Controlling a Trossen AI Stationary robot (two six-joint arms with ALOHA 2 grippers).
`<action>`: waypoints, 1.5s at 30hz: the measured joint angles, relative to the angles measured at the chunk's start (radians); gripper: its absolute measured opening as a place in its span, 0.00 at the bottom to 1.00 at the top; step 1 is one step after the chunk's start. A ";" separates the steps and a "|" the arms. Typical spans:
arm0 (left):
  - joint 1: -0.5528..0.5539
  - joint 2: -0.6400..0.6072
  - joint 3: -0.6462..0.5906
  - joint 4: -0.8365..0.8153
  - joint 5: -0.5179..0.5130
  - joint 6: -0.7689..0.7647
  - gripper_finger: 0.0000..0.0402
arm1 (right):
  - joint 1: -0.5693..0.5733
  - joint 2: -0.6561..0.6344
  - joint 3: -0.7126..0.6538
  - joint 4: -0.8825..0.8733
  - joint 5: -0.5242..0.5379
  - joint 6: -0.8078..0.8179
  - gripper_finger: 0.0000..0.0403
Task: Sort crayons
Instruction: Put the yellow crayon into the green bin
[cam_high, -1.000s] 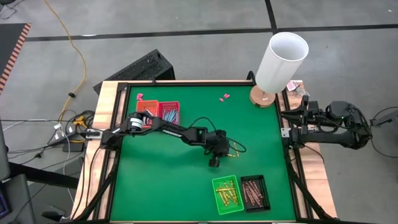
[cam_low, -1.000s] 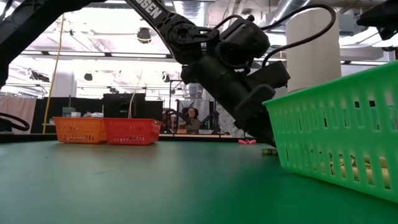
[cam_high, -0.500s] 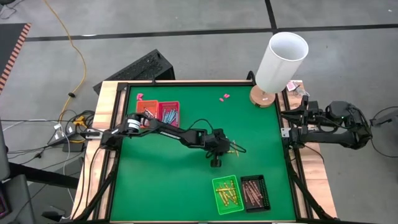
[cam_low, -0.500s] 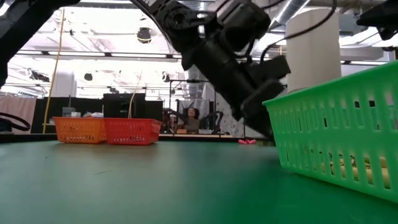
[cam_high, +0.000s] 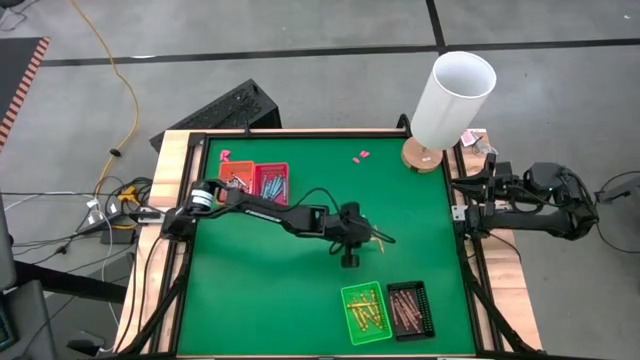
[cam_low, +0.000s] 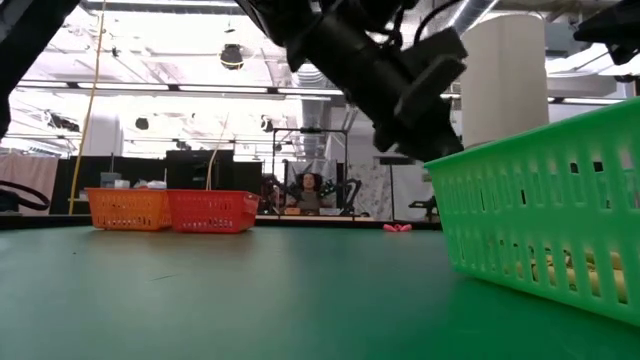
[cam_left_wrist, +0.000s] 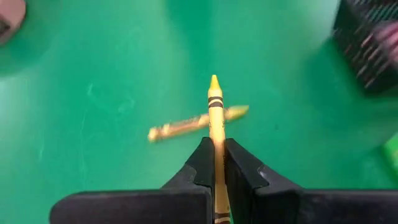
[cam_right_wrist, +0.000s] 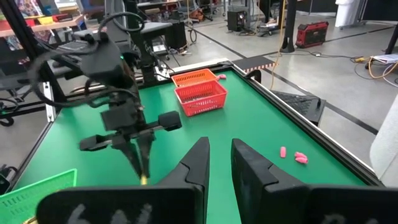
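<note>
High view. The left arm reaches across the green bench (cam_high: 260, 290) to its middle, where the left tool (cam_high: 352, 240) hangs above the mat. Just beside it lies a loose yellow crayon (cam_high: 380, 240). Toward the near edge stand a green tray (cam_high: 366, 311) of yellow crayons and, touching it, a black tray (cam_high: 410, 308) of brown-red ones. At the far left corner an orange tray (cam_high: 236, 180) and a red tray (cam_high: 271, 182) stand side by side, also holding crayons. Two pink scraps (cam_high: 361, 156) lie near a white cylinder (cam_high: 452, 98) on a wooden base. The right arm waits off the bench's right edge.

Low view. The left tool (cam_low: 405, 85) is raised clear of the mat, above the green tray's (cam_low: 545, 210) wall. The orange (cam_low: 128, 209) and red (cam_low: 212, 210) trays show far off.

Left wrist view. The left tool (cam_left_wrist: 215, 163) is clamped on a yellow crayon (cam_left_wrist: 215, 109), tip pointing forward. Below it on the mat lies the loose crayon (cam_left_wrist: 198, 122), crosswise to the held one. The black tray (cam_left_wrist: 370, 53) shows at one corner.

Right wrist view. The right tool (cam_right_wrist: 219, 165) has its fingers apart, holding nothing. Far ahead, the left tool (cam_right_wrist: 138, 146) points down at the mat, the held crayon's tip (cam_right_wrist: 143, 178) showing below it.
</note>
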 joint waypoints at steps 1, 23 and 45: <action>-0.005 -0.001 0.000 0.016 0.001 0.000 0.00 | 0.000 0.000 0.000 0.000 0.000 0.000 0.17; -0.209 -0.068 0.001 0.214 0.049 0.110 0.00 | 0.000 0.000 0.000 -0.001 0.001 0.000 0.17; -0.270 0.026 0.004 0.246 0.240 0.329 0.03 | 0.000 0.000 0.000 0.000 0.001 0.000 0.17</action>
